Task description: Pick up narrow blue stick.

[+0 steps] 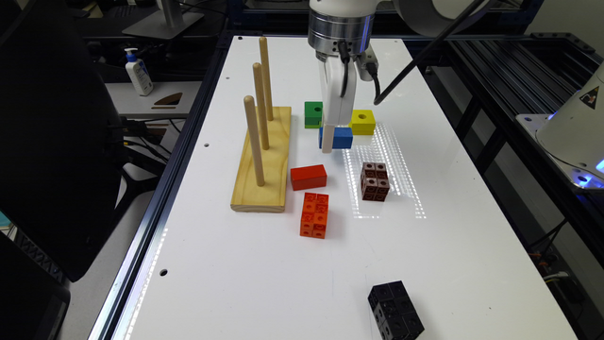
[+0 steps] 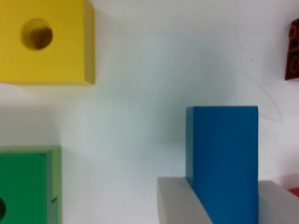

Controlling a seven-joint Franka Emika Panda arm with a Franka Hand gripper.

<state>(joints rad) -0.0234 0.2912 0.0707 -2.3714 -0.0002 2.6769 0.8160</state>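
The narrow blue stick [image 1: 342, 138] [image 2: 224, 149] sits at the middle of the white table, in front of the green and yellow blocks. My gripper [image 1: 330, 140] [image 2: 224, 189] comes straight down onto it. In the wrist view a grey finger [image 2: 175, 200] presses against each long side of the stick, so the gripper is shut on it. Whether the stick rests on the table or hangs just above it, I cannot tell.
A green block with a hole [image 1: 313, 114] [image 2: 28, 186] and a yellow one [image 1: 363, 121] [image 2: 46, 42] lie just behind the stick. A red block [image 1: 308, 177], an orange brick stack [image 1: 314, 215], a brown brick cube [image 1: 375, 181], a black one [image 1: 395, 310] and a wooden peg board [image 1: 262, 158] lie around.
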